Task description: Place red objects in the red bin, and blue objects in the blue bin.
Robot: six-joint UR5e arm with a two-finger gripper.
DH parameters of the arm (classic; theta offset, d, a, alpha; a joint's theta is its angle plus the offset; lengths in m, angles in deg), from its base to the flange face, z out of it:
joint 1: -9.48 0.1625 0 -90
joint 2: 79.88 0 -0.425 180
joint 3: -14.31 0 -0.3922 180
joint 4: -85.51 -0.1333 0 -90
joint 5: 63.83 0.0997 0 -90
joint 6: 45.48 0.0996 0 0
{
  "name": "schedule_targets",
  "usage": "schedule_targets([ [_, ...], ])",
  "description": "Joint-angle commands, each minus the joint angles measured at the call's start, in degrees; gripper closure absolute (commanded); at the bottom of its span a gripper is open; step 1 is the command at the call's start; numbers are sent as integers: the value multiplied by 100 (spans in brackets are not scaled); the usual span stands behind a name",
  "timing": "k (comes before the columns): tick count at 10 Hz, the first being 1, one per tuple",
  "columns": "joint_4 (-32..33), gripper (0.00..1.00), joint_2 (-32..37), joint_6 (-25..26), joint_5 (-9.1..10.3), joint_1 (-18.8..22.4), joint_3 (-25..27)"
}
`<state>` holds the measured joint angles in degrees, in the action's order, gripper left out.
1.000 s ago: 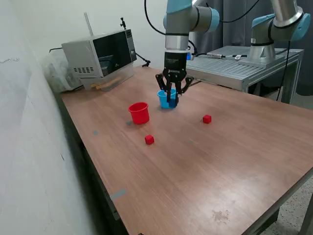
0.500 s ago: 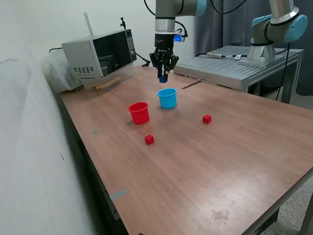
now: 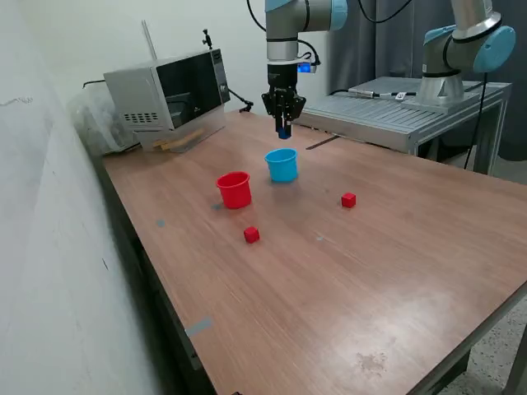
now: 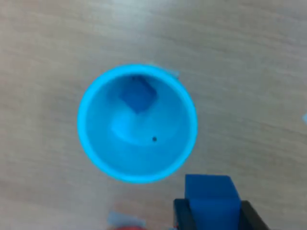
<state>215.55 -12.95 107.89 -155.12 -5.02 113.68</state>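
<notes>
A: Blue cube point(image 4: 211, 197) is held between the two fingers of the hand point(image 3: 283, 132), which is closed on it; the wrist view shows the cube clamped between the dark fingertips point(image 4: 183, 215).

B: Where is the hand over the desk point(image 3: 395, 271)?

A: It hangs in the air above the light blue cup point(image 3: 282, 164), pointing straight down, well clear of the rim. In the wrist view the cup point(image 4: 137, 123) is seen from above, and the held cube is beside its rim, not over the middle of the opening.

B: Is something inside this cup?

A: Yes, a second blue cube point(image 4: 137, 94) lies at the bottom, close to the inner wall.

B: And the red things?

A: The red cup point(image 3: 234, 189) stands upright just beside the blue cup, on the exterior view's left of it. One red cube point(image 3: 251, 234) lies on the desk near the red cup, toward the camera. The other red cube point(image 3: 348, 200) lies apart, on the exterior view's right of the blue cup. Both are outside the cups.

B: What else is there?

A: A microwave oven point(image 3: 169, 95) stands at the far end of the desk, and a second robot arm point(image 3: 461, 49) stands on a metal table point(image 3: 395, 111) behind it.
</notes>
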Motion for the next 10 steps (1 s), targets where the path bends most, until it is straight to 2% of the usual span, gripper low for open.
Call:
schedule_targets([
  [1,12,100,66,9,-3,-123,188],
  [5,29,100,66,9,-3,-395,153],
  [8,38,100,66,9,6,-396,171],
  [9,38,0,66,0,6,-396,171],
  [10,38,0,66,8,6,-396,180],
])
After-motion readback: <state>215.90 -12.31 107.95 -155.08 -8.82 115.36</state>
